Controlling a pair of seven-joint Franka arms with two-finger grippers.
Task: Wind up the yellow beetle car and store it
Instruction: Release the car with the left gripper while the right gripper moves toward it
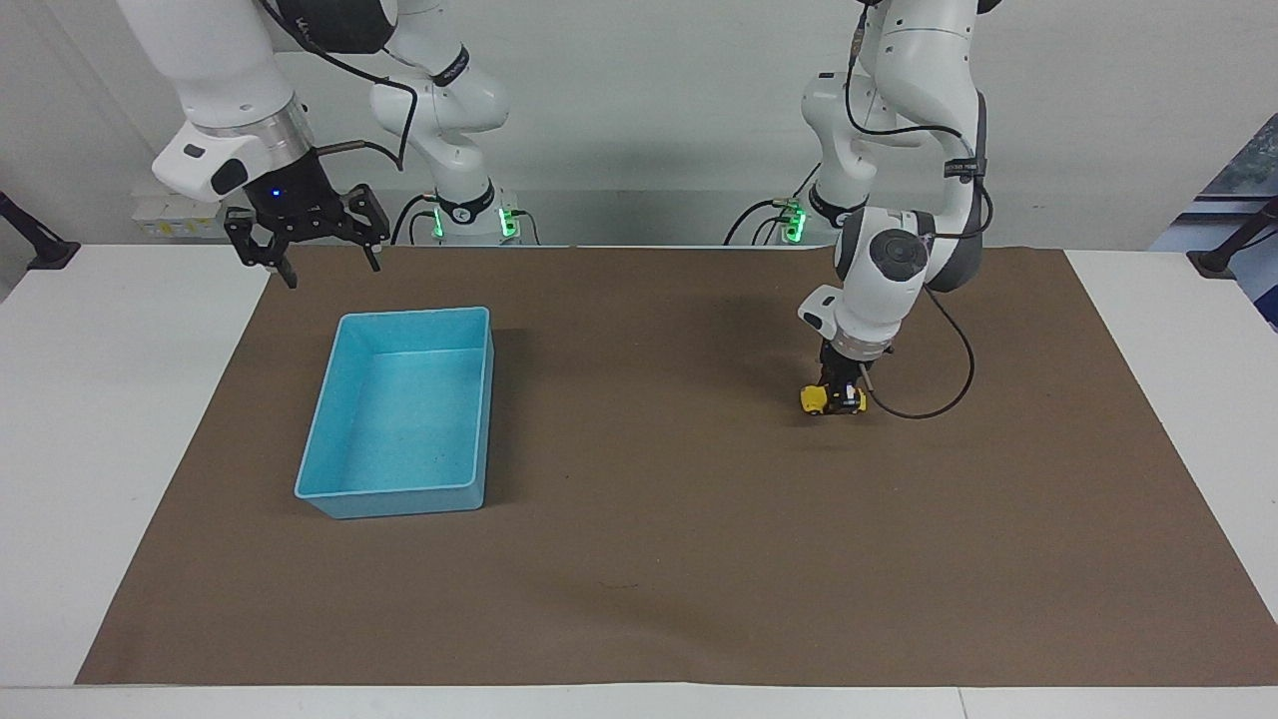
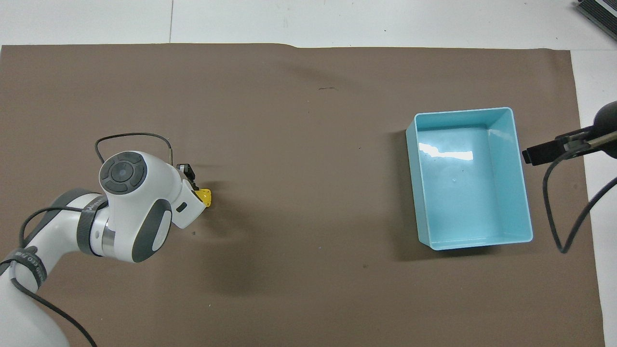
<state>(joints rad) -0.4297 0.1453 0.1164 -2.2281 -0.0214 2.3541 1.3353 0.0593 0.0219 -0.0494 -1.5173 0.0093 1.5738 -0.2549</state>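
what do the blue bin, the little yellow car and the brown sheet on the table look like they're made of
Bin: probably moulded plastic, glossy; a bright glare streak lies on its floor and its walls are thin and even.
Car: likely hard plastic, a plain bright yellow body; too small to be sure.
Sheet: looks like matte brown paper or thin card, with no glare and an edge that is slightly wavy.

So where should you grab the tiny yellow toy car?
Across its two sides, coming straight down from above. The tiny yellow toy car sits low on the brown mat, its rounded body narrow enough for the left gripper, which is shut on it this way.
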